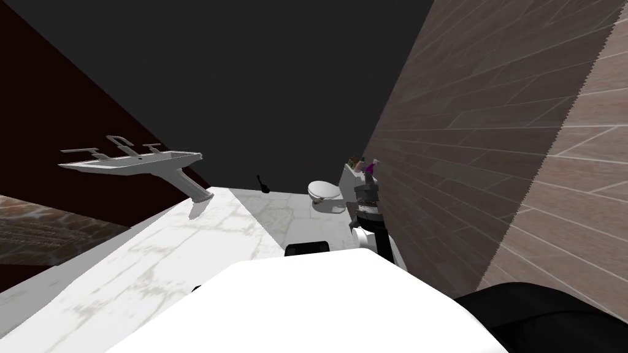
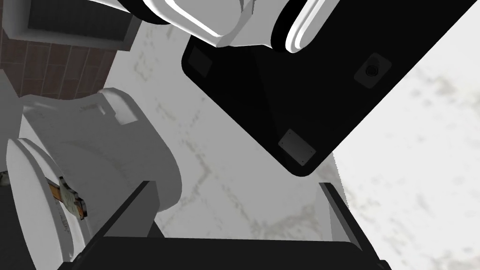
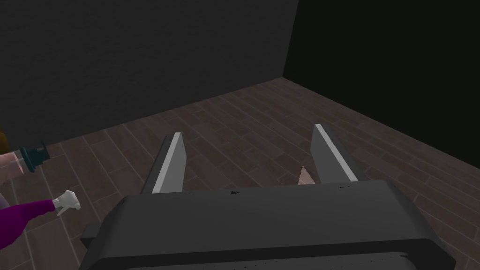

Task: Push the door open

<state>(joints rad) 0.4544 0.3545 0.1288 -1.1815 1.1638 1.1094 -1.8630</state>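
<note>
Door leaf I cannot tell apart from the walls. The right gripper (image 3: 248, 131), fingers spread and holding nothing, points along the brown tiled wall (image 3: 243, 112) toward a dark grey wall (image 3: 140, 56) and a black area, just beside the toilet (image 1: 325, 191) tank, where a purple spray bottle (image 3: 23, 215) and a teal-capped bottle (image 3: 33, 157) sit. The left gripper (image 2: 234, 185) hangs low, likewise spread and empty, over the white marbled floor (image 2: 211, 187) beside the toilet — a white sink (image 1: 135, 162) juts out well off to the left.

One sink (image 1: 132, 162) and one toilet (image 1: 325, 191) stand in the room. Two bottles: a purple bottle (image 3: 23, 216), a teal-capped bottle (image 3: 33, 157).
</note>
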